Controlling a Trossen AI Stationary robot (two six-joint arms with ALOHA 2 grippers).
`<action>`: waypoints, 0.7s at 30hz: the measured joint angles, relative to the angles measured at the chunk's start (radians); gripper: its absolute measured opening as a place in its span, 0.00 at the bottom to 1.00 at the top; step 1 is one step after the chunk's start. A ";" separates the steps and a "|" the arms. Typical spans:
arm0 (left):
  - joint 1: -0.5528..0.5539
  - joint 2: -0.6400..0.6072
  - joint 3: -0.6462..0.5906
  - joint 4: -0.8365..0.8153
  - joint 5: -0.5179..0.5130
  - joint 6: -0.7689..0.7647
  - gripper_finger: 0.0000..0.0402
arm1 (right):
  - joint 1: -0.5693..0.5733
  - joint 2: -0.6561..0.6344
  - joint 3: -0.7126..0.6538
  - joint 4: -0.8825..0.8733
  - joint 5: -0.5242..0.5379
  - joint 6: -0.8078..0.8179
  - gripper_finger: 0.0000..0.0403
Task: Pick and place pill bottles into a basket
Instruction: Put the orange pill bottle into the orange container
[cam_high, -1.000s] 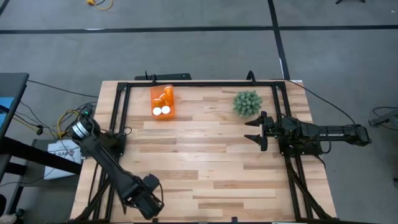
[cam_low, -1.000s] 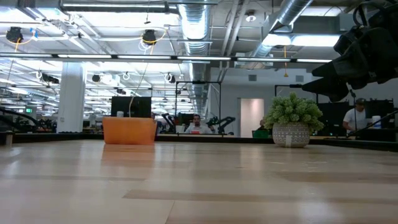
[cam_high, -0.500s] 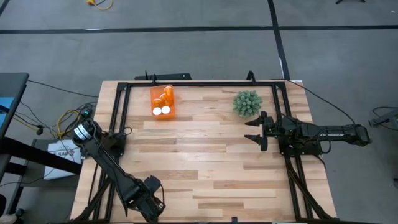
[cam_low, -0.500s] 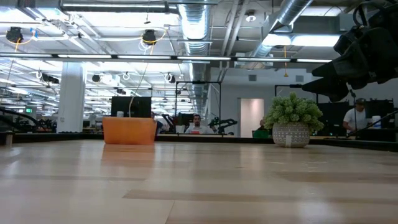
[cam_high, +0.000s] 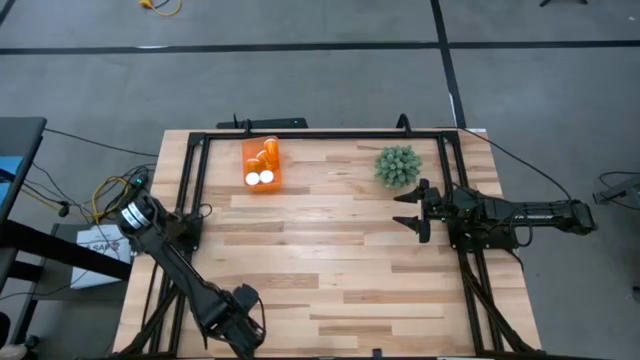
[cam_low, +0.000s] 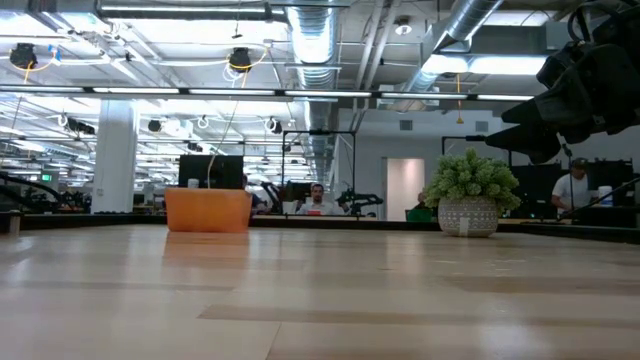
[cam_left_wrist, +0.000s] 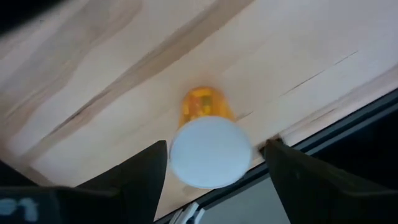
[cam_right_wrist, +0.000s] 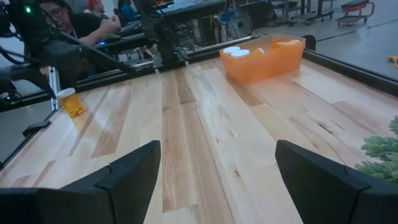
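Note:
A pill bottle, translucent orange with a round white cap, stands upright on the wood near the table's near left edge; it also shows in the right wrist view. My left gripper hangs over it, pointing down, open, one finger on each side of the cap; in the high view it hides the bottle. The orange basket stands at the far left with several bottles in it. My right gripper waits open and empty above the table's right side.
A green spiky plant in a pot stands at the far right, close to my right gripper. A black frame rail runs along the table edge right beside the bottle. People sit at desks in the room beyond the table.
My left arm has shifted slightly at the near left corner of the table. The basket, the plant and the right arm have kept still.

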 joint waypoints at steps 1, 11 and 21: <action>0.000 0.009 0.000 0.001 0.021 0.004 0.65 | 0.000 0.000 0.000 0.000 0.000 0.000 0.77; -0.007 0.022 0.000 -0.001 0.027 0.008 0.65 | 0.000 0.000 0.000 0.000 0.000 0.000 0.77; -0.008 0.022 0.000 -0.001 0.007 0.001 0.53 | 0.000 0.000 0.000 0.000 0.000 0.000 0.77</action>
